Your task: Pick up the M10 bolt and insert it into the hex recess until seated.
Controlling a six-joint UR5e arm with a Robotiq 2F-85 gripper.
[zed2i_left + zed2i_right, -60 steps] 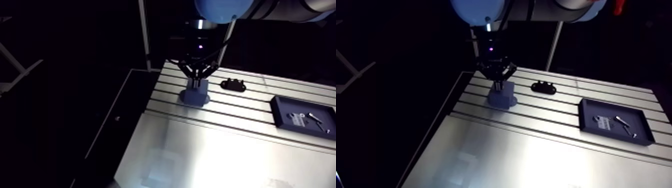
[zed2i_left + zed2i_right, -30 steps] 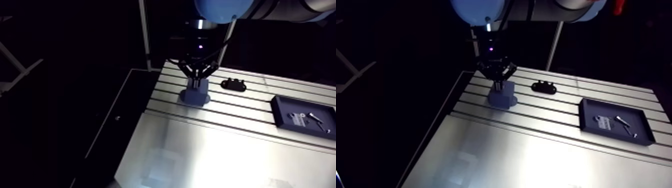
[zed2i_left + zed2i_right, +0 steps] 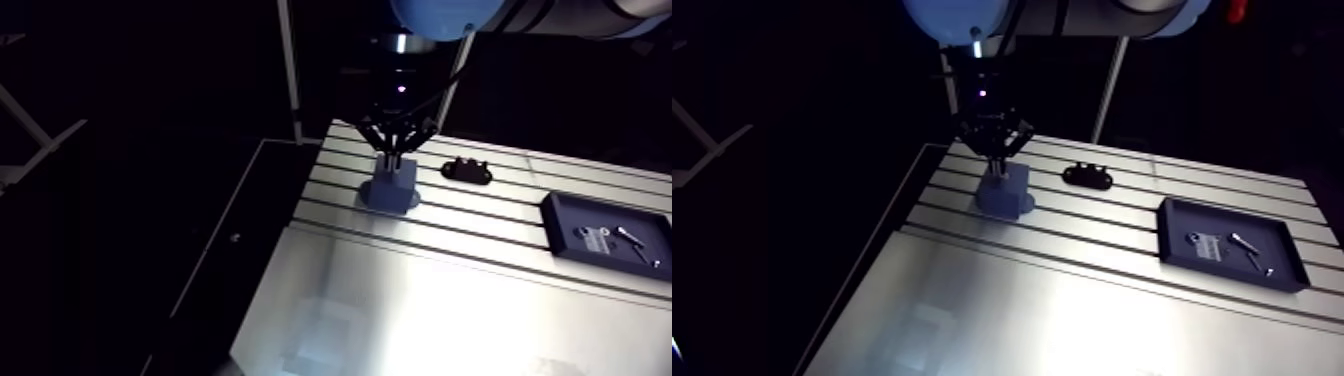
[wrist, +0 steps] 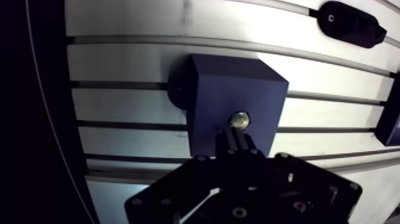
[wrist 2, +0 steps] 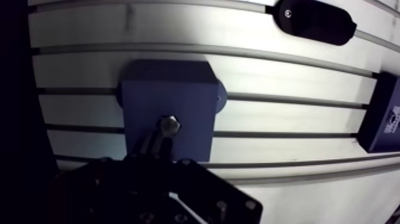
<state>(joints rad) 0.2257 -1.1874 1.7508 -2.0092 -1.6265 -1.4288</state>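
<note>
Compared with just before, the arm view shows the gripper point(image 4: 239, 136) a little higher. Earlier it reached down to the top of the dark-blue block point(image 4: 232, 98); even now no gap shows between the two. The block, the black oblong part point(image 4: 351, 22) and the dark tray point(image 3: 605, 228) lie on the slotted table point(image 3: 450, 300) where they did.

In the wrist view the M10 bolt point(image 4: 240, 120) is seen end-on just ahead of the gripper's tip, over the top face of the block. Only a pale metal, six-sided end shows, and it faces up toward the wrist. The bolt's long axis therefore runs in line with the gripper and stands upright to the block's top face. The shank is hidden, and how deep the bolt sits in the block cannot be made out.

Whether the gripper clamps the bolt or has let it go cannot be told from these views.

The block lies directly under the gripper. The black oblong part lies ahead of the gripper and off to one side, apart from the block. The tray is farther out on that same side, well apart, with a few small pieces in it.
</note>
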